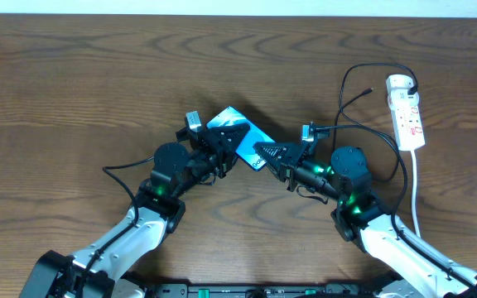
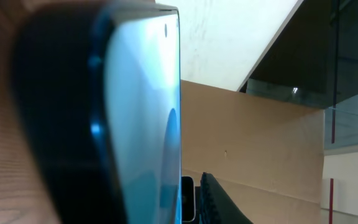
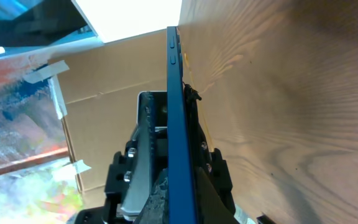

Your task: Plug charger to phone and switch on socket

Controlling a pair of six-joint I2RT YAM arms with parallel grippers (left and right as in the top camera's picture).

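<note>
The phone (image 1: 237,132) is found mid-table, about halfway between the left and right edges, tilted and apparently raised off the wood between both arms. The right gripper (image 1: 273,154) is clenched on it: in the right wrist view the slim dark edge is pinched between the fingers (image 3: 135,180). The left gripper (image 1: 222,151) is set against the phone's other end, but whether it is clamped there cannot be told, since its wrist view is filled by blue screen and a blurred dark mass. The socket (image 1: 407,112) is laid along the right edge, toward the far right corner. The charger (image 1: 344,87) is looped just beside it, held by neither claw.

The step in hand is judged to be steadying the phone so that its port can be reached. One firm grip across the flat faces is called for, with the side buttons avoided. The port end should be left uncovered and turned toward the right edge, where the cable lies. Only then should one claw be freed for the connector tip.

Counted: one phone, one charger, one socket, two grippers.
</note>
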